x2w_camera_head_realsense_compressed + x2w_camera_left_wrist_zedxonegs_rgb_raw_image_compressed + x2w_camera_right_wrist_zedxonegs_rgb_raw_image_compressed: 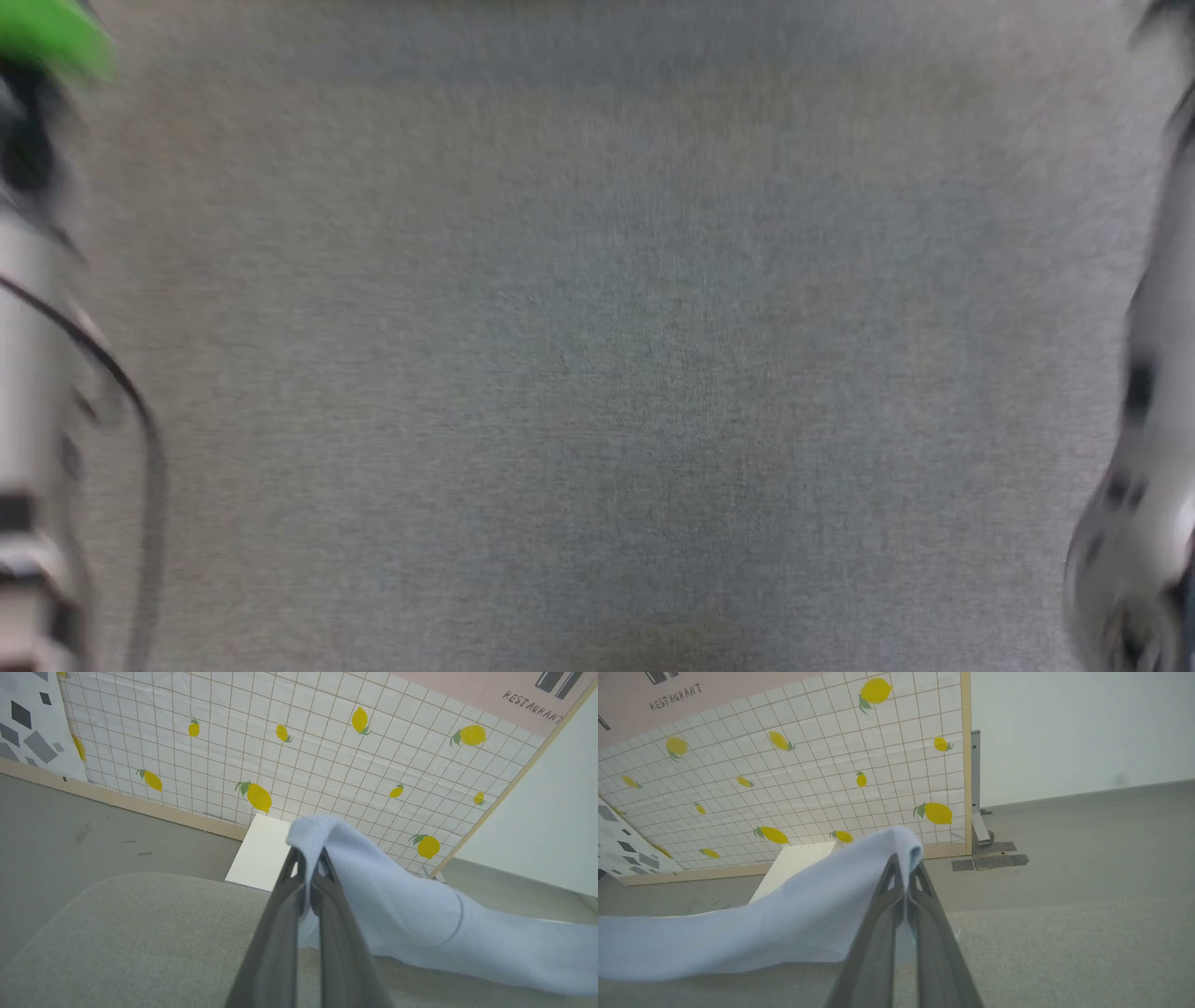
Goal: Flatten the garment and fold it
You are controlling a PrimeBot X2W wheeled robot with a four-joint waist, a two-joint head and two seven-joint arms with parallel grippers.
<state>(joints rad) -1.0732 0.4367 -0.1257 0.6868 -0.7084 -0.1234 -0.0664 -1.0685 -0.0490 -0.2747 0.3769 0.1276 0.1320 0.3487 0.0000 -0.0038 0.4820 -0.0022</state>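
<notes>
Garment (402, 905) is pinched at two spots. The left gripper (309, 861) is clamped tight on a fold that flops over its tips and trails off to the right in that wrist view. The right gripper (906, 865) is clamped on another bunch, trailing left in its own view. The light blue cloth sags low over the grey fabric surface (140, 933). Further back there's a white board (261, 854), then the lemon-print backdrop (327, 756).

I see a lemon-print tile panel (327, 765) as backdrop: grey floor (70, 826) at its foot, white board (261, 854) before its base, plain pale wall (1064, 732) beside it.
</notes>
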